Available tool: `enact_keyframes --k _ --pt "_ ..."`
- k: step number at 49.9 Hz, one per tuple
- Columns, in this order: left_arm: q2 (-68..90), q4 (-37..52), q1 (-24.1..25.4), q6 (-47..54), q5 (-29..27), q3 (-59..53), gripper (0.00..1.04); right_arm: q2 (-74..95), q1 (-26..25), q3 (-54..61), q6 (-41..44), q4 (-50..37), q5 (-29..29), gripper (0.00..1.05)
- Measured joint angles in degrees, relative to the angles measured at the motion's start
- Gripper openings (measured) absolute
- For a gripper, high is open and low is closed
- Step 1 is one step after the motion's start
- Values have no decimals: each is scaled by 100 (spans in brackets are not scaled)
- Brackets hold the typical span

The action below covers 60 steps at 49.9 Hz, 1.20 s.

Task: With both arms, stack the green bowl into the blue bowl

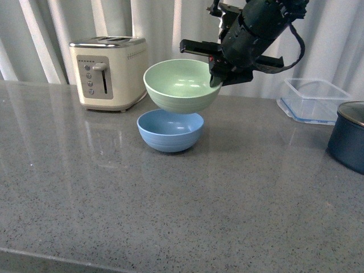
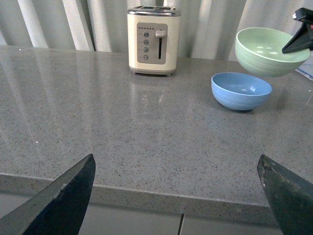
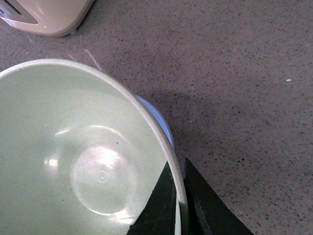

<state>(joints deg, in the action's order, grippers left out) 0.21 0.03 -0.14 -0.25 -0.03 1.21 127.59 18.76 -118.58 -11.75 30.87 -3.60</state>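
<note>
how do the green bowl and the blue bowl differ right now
Colour: the green bowl is pale mint, the blue bowl sky blue. Support: the green bowl hangs in the air, pinched at its rim by the right gripper; the blue bowl rests on the counter. The green bowl is above the blue bowl, not nested. Both are round, upright, empty and look alike in size.

soft even light, sharp frames, faint glare on countertop (image 1: 170, 216).

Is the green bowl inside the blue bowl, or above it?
Above it, not inside. The right claw holds the green bowl by its rim, base clear over the blue bowl.
</note>
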Motion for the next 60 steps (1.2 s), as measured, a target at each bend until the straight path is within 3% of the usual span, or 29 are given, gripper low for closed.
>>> enact_keyframes --k 38,47,60 --pt "0 0 0 0 0 0 98 796 247 -734 122 90 -227 2" --pt "0 0 0 0 0 0 98 796 275 -708 146 2 -380 29" --pt "0 0 0 0 0 0 98 608 254 -391 68 -96 -385 81"
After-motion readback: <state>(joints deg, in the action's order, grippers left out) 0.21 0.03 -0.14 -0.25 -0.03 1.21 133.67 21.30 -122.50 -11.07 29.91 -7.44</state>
